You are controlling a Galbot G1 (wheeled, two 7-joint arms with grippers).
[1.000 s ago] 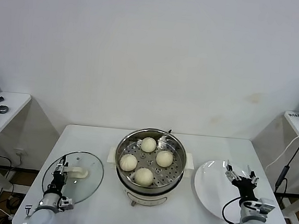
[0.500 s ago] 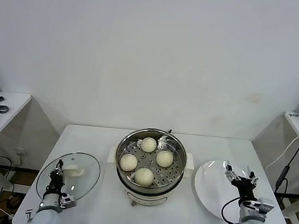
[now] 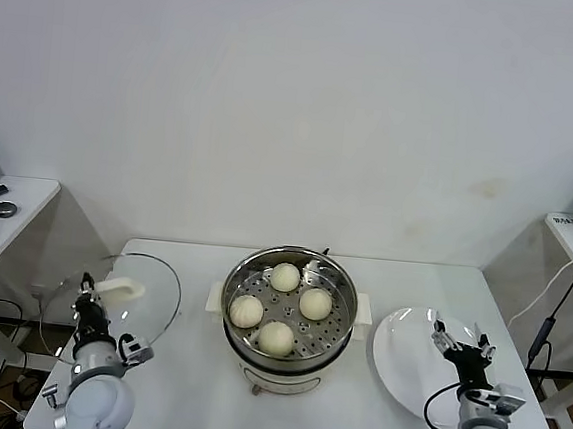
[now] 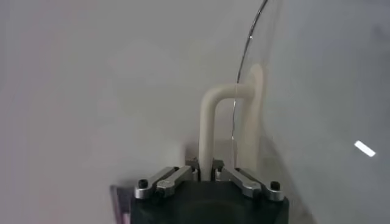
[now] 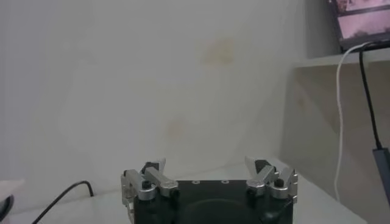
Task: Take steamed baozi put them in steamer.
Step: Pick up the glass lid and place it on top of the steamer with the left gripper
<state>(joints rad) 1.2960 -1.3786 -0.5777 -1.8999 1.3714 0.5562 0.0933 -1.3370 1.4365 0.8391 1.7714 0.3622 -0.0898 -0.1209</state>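
Note:
The steamer (image 3: 340, 325), a shiny steel pot with white side handles, stands mid-table with several cream-white baozi (image 3: 276, 338) lying on its perforated tray. At the table's left, my left gripper (image 3: 92, 290) (image 4: 206, 167) is shut on the white handle (image 3: 120, 286) (image 4: 207, 128) of a glass lid (image 3: 149, 293) (image 4: 317, 91). The lid is held up off the table and tilted only a little. My right gripper (image 3: 461, 342) (image 5: 207, 170) stands open over the table's right side with nothing between its fingers.
A flat white plate (image 3: 404, 360) lies right of the steamer, under the right gripper. A side table (image 3: 10, 215) with small dark items stands far left. A shelf with a hanging cable (image 3: 548, 318) stands far right. The wall rises close behind the table.
My left gripper has shut on the lid's handle and raised the lid off the table, tipping it a little and carrying it left and back. The right arm has hardly moved.

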